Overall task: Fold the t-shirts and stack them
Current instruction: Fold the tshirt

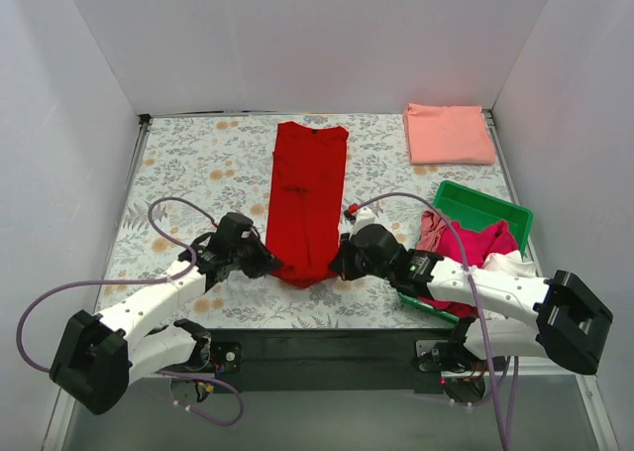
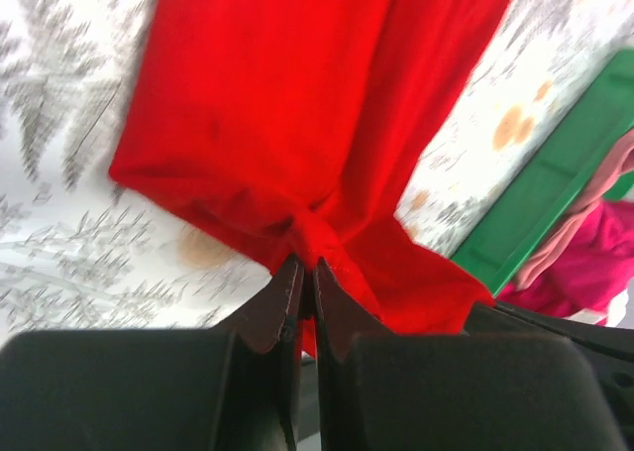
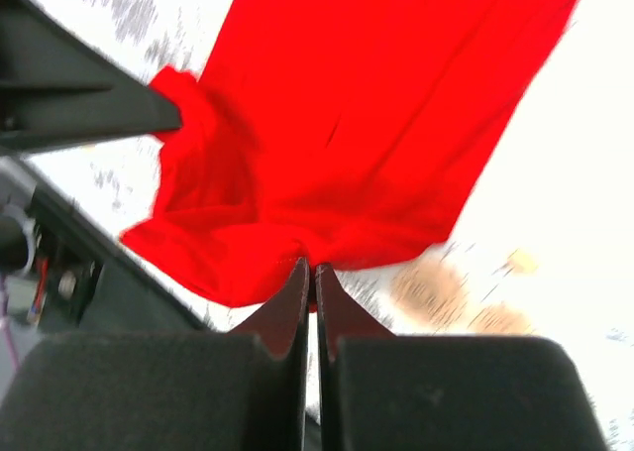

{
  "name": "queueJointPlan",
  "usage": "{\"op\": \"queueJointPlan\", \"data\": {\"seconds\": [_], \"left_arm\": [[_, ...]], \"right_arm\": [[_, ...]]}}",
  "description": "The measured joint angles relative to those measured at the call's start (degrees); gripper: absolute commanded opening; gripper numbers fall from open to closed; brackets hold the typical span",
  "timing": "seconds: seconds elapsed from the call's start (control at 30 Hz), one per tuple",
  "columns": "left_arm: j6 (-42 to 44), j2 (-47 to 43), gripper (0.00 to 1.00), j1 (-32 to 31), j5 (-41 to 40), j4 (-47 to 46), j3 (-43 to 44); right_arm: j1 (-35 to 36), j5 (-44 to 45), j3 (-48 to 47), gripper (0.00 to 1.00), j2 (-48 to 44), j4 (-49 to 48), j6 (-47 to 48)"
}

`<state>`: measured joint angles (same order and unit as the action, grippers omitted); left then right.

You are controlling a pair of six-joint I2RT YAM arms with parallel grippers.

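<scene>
Mid-fold on the red t-shirt (image 1: 309, 198) — near hem in both grips.
My left tool (image 1: 269, 265) and right tool (image 1: 337, 263) are each pinched shut on a near corner of the shirt, which lies lengthwise mid-way across the table (image 1: 198, 164). Next, I judge, the hem goes toward the far collar — both sides level, no bunching.

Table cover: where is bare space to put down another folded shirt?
Free: the floral cover left of the red t-shirt; also the strip between it and the salmon-pink t-shirt. Crowded: the near right, by the green bin.
</scene>
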<state>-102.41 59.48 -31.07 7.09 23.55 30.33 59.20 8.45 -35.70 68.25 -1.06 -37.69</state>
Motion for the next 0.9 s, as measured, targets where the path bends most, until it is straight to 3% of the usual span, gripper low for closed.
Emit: {"op": "queueJointPlan", "data": {"seconds": [0.33, 0.63, 0.9], "left_arm": [[2.3, 13.4, 0.00, 3.4, -6.8, -1.9, 15.3], [6.7, 26.8, 0.00, 9.9, -4.1, -4.0, 26.1], [9.7, 33.1, 0.00, 12.6, -0.5, -5.7, 31.5]], "right_arm": [[-9.7, -1.9, -10.1, 0.01, 8.9, 1.2, 6.2], [-16.0, -4.6, -19.1, 0.01, 16.1, 1.4, 9.8], [-20.2, -7.5, -24.9, 0.01, 23.1, 1.5, 11.8]]}}
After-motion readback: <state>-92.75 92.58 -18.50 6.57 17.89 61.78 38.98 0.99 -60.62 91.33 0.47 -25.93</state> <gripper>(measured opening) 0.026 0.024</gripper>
